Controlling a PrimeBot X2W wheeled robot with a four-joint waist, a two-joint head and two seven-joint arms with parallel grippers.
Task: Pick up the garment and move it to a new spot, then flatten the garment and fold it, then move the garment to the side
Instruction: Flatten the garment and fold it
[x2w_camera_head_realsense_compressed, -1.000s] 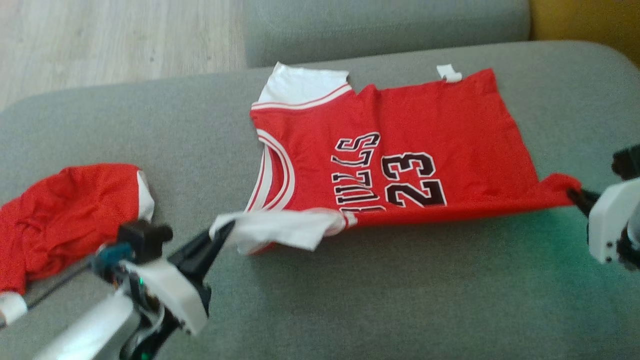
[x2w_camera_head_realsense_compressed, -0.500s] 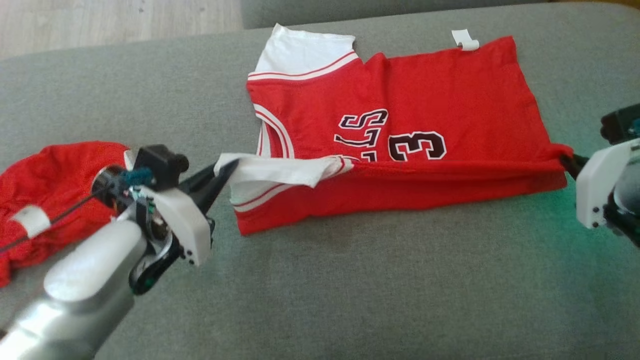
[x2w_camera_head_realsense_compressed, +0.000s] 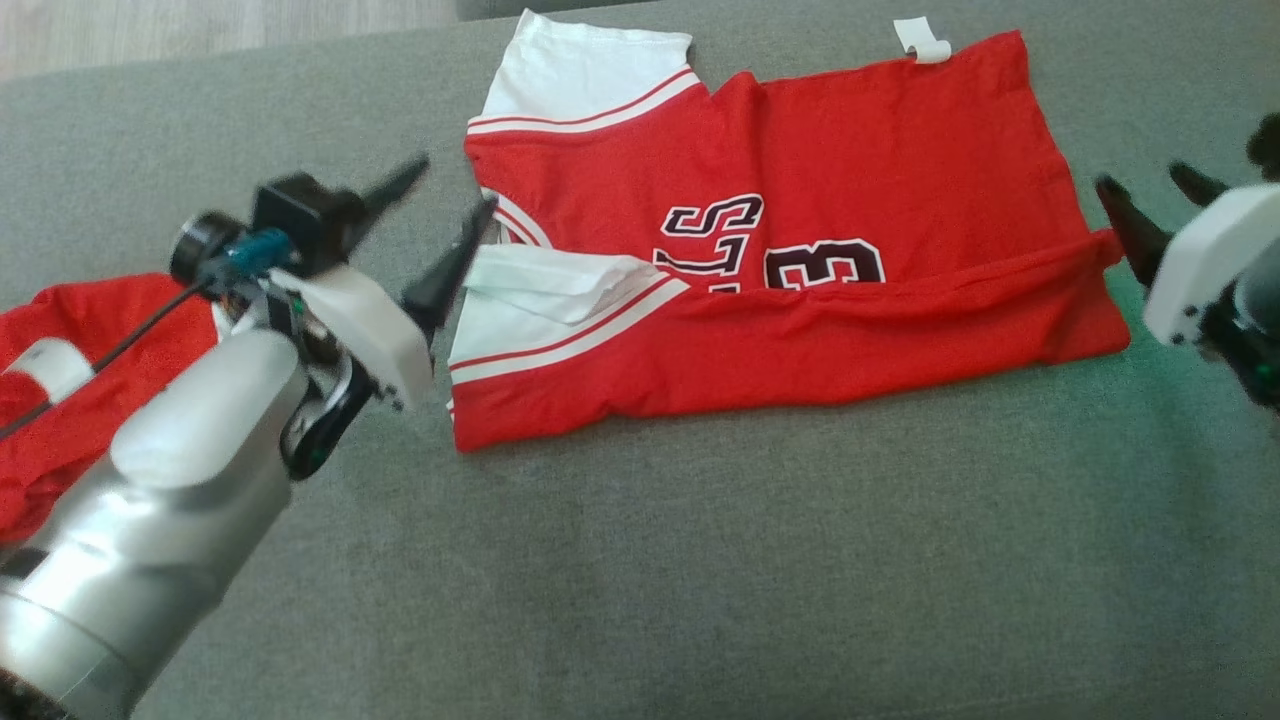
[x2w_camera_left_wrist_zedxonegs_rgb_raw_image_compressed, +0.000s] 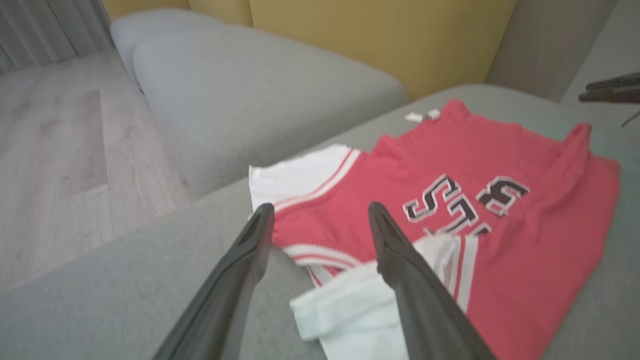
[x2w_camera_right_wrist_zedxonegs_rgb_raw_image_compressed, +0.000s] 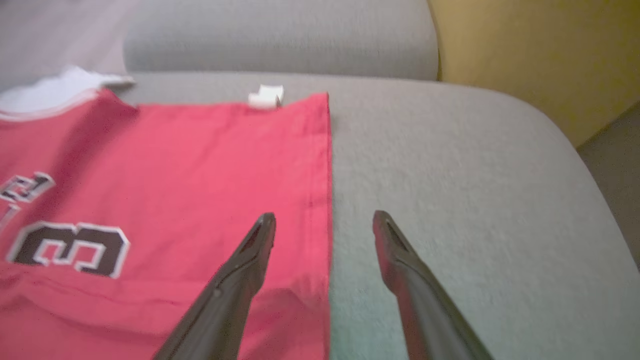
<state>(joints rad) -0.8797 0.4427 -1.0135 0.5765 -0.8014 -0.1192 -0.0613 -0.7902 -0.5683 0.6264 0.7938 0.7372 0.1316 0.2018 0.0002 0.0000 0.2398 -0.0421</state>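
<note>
Couch (x2w_camera_head_realsense_compressed: 700, 560) cushion, grey and nubbly, carries two red garments in the head view: one jersey (x2w_camera_head_realsense_compressed: 800, 330) spread flat in the middle and one crumpled heap (x2w_camera_head_realsense_compressed: 60, 400) at the left edge. I see the jersey's near long edge folded up over the black-and-white lettering. It has two white sleeves, the far sleeve (x2w_camera_head_realsense_compressed: 580, 60) lying flat and the near sleeve (x2w_camera_head_realsense_compressed: 545, 285) doubled back on the red cloth, and one small white tag (x2w_camera_head_realsense_compressed: 922, 40) at the far hem. My left gripper (x2w_camera_head_realsense_compressed: 452, 190) hangs at the sleeve end, its two tapered dark fingers spread apart and gripping nothing. My right gripper (x2w_camera_head_realsense_compressed: 1142, 180) is likewise spread, just off the hem corner.

From the left wrist, the two fingers frame the striped neckline. One crosses over the soft near sleeve; I cannot tell whether it touches. Pale plank floor (x2w_camera_left_wrist_zedxonegs_rgb_raw_image_compressed: 60, 150) and one yellow wall (x2w_camera_left_wrist_zedxonegs_rgb_raw_image_compressed: 375, 40) lie beyond.

From the right wrist, the two fingers straddle the straight stitched hem, one over red cloth and one over the couch.
</note>
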